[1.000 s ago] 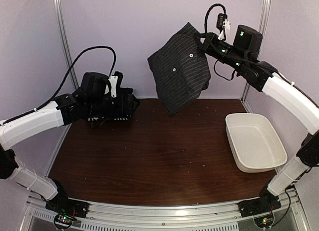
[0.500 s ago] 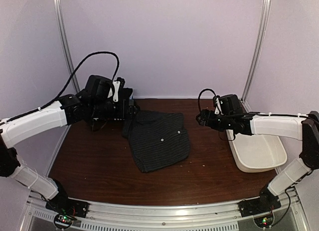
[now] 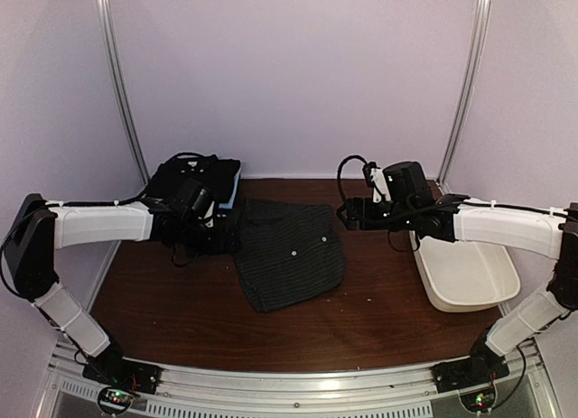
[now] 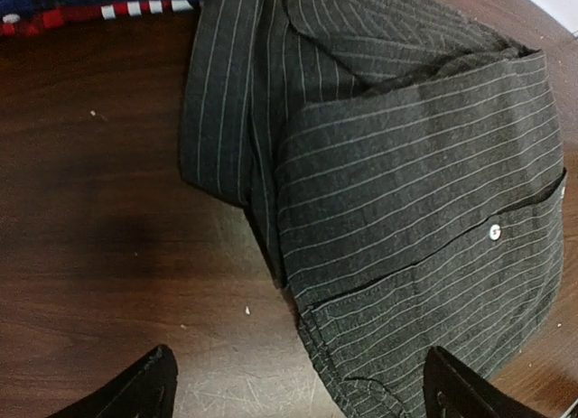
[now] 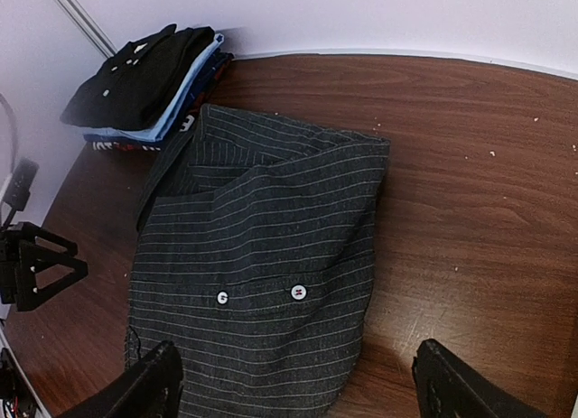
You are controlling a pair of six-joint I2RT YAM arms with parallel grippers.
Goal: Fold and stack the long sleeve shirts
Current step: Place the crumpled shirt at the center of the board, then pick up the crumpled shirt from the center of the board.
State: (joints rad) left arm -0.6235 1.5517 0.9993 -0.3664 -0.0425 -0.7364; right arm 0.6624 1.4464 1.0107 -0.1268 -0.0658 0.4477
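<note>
A charcoal pinstriped long sleeve shirt (image 3: 289,254) with small white buttons lies crumpled and roughly folded in the middle of the brown table, free of both grippers. My left gripper (image 3: 228,236) hovers open at its left edge; in the left wrist view the open gripper (image 4: 302,386) straddles the shirt (image 4: 406,183) border. My right gripper (image 3: 349,215) is open just right of the shirt's far corner, and in the right wrist view the gripper (image 5: 293,382) looks down on the shirt (image 5: 262,246). A stack of folded shirts (image 3: 194,174), black on light blue, sits at the back left.
A white plastic tub (image 3: 465,255) stands at the right edge of the table, under the right forearm. Metal frame posts (image 3: 117,84) rise at the back corners. The folded stack (image 5: 144,84) lies close behind the pinstriped shirt's collar end.
The right gripper opened and the pinstriped shirt dropped from mid-air onto the table. The right arm came down low. The left arm lowered toward the shirt's left edge, uncovering the stack.
</note>
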